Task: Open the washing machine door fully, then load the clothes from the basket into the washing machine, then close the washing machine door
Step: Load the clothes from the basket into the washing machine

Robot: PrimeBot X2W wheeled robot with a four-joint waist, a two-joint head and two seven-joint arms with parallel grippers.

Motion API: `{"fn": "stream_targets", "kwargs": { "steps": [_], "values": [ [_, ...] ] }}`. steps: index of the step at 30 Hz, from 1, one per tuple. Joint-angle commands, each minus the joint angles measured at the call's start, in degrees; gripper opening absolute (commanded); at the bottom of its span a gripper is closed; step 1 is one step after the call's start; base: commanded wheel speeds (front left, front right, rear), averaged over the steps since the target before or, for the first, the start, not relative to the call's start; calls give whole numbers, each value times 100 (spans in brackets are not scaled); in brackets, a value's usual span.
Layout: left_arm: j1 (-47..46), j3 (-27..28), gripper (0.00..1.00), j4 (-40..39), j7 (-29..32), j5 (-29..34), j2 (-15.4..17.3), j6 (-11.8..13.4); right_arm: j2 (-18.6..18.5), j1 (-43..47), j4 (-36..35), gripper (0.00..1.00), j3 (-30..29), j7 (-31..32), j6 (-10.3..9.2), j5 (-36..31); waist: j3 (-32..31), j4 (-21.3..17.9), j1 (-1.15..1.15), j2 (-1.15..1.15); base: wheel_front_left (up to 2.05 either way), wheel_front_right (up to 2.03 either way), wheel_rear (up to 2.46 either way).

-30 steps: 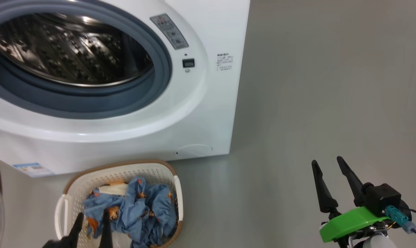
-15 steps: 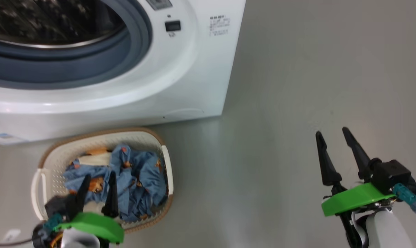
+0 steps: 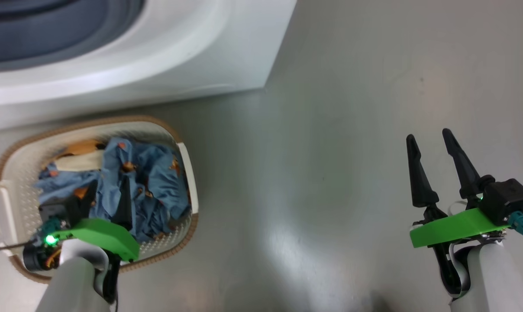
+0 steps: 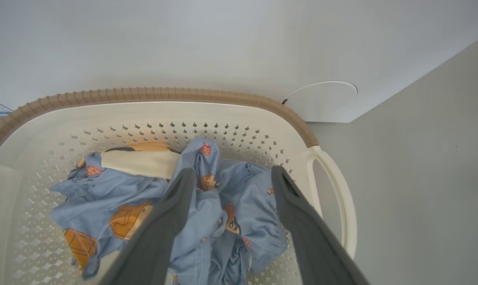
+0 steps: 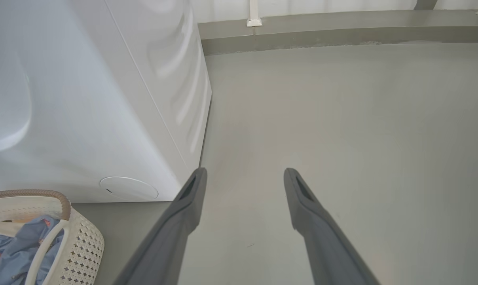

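Because your left end effector point(image 4: 233, 173) hangs released over the clothes point(image 4: 84, 190) in the basket point(image 4: 144, 94), 6 o'clock from the washer point(image 3: 179, 56), a grab seems next; right end effector point(image 3: 428, 134) idles released too.

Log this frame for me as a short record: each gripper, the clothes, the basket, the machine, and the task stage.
left gripper: open, fingers either side of a fold of the clothes
right gripper: open, holding nothing, above bare floor
clothes: bear-print blue fabric plus a cream piece, all inside the basket
basket: on the floor, just in front of the washing machine
stage: nothing gripped, loading not yet begun
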Motion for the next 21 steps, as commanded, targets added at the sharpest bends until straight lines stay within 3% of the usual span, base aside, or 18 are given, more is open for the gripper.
{"fn": "stream_targets", "kwargs": {
  "steps": [1, 15, 21],
  "values": [
    [-45, 112, 100, 48, -31, -51, 219, -16, -6, 0, -162, 100, 117, -68, 9, 44, 533, -216, 0, -1, 0, 0, 0],
    [-1021, -95, 100, 1331, -31, -273, 654, -15, -6, -143, -426, 100, 85, -68, 9, 123, 1417, -372, 0, -1, 0, 0, 0],
    [-1372, -27, 100, 1802, -31, -310, 764, 109, -6, -155, -491, 100, 64, -68, 9, 152, 1585, -431, 0, -1, 0, 0, 0]
  ]
}}
